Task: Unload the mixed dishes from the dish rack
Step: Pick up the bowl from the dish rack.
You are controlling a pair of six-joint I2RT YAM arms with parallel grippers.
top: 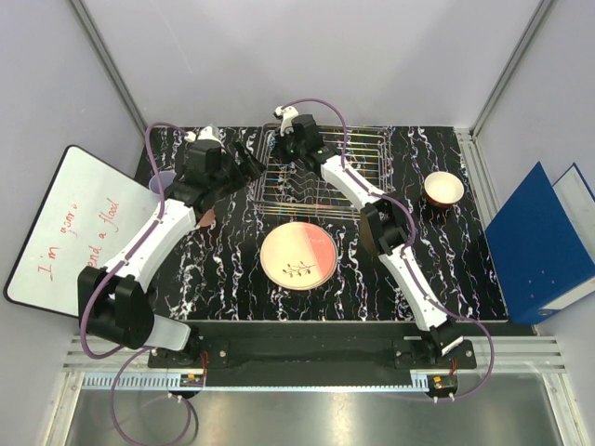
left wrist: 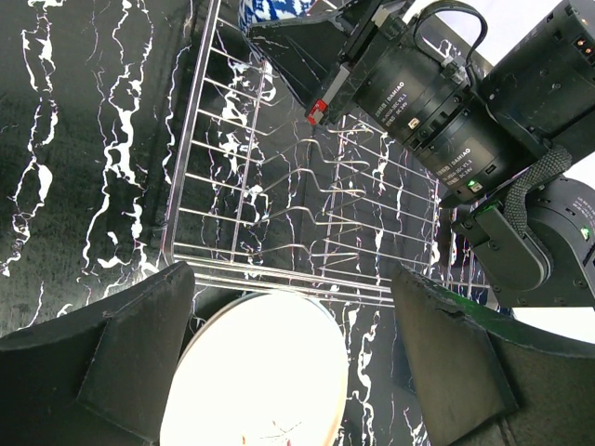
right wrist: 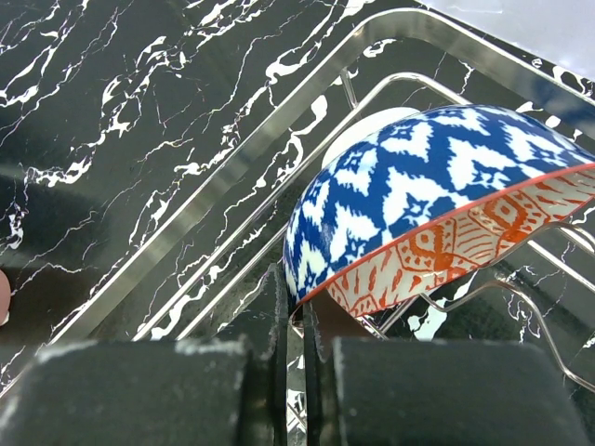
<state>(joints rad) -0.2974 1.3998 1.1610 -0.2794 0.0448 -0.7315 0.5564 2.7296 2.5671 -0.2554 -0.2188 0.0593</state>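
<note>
The silver wire dish rack stands at the back middle of the table. My right gripper reaches into its back left corner. In the right wrist view it is shut on the rim of the blue-white patterned bowl, which tilts on the rack wires. My left gripper hovers open and empty at the rack's left front. In its wrist view the cream/pink plate lies flat below, beside the rack. The plate lies in front of the rack.
A small brown and white bowl sits on the table right of the rack. A lavender cup shows partly behind the left arm. A whiteboard leans at the left and a blue binder lies at the right. The right arm's wrist fills the left wrist view's upper right.
</note>
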